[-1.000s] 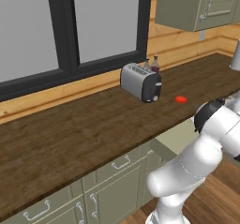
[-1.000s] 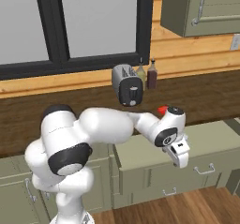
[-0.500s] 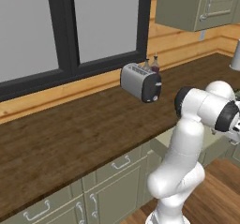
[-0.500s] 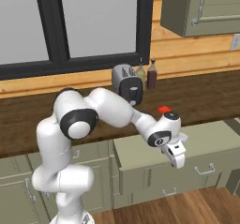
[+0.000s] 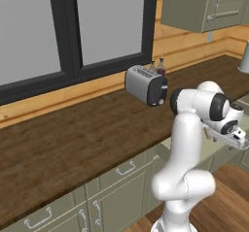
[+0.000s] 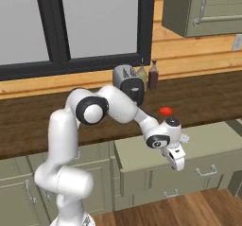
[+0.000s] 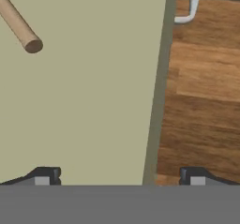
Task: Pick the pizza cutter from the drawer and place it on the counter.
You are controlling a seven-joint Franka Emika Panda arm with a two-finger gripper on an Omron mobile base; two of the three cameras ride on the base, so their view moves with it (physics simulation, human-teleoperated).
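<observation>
1. Toward the hand view's upper left, the pizza cutter (image 7: 21,26) shows you its tan handle, lying on the pale floor of the drawer (image 7: 84,101), well back from the front edge. The wheel is out of frame.
2. Midway, the gripper (image 7: 119,178) straddles that front edge, fingers (image 7: 44,176) spread wide with nothing between them.
3. Rightward, beyond the edge, you see wooden flooring (image 7: 206,101). Over the last second the elbow has swung up while the hand stayed low by the drawer. You're likely poised to reach, but must shift toward the handle first.
</observation>
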